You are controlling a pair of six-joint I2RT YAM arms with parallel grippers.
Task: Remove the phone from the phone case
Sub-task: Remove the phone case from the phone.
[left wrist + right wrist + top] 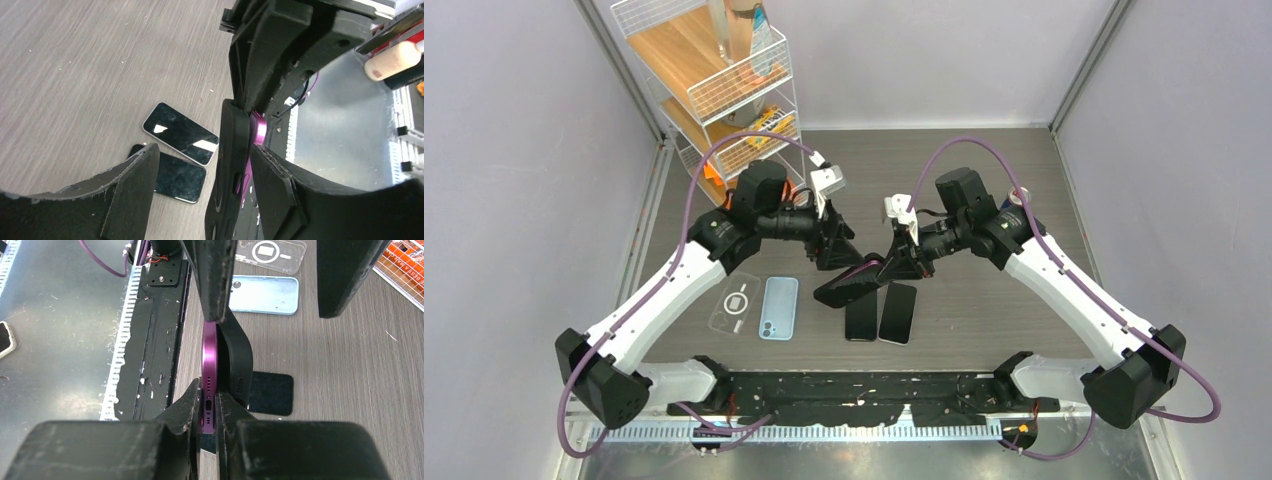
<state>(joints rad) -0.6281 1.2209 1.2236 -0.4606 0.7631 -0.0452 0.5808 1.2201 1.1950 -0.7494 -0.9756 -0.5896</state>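
- Closest to my bases, flat on the table [1024,300]: one dark phone [861,316] and a second dark phone [898,313] just beside it, screens up.
- Same row, left of them: a light-blue phone [779,307] case, with a clear case [737,307] bearing a ring mark just beside it.
- Just past the dark phones, off the table and tilted: the purple phone [209,360], partly in its black case [237,365].
- My right gripper [207,407] is clamped tight on the purple phone's port end.
- The black case bows off the phone at the gripped end and meets it further up.
- My left gripper [197,167] has its jaws spread and grips nothing. The case stands between the fingers, just beside one and well apart from the other.
- Far left corner: a wire rack [724,90] with wooden shelves.
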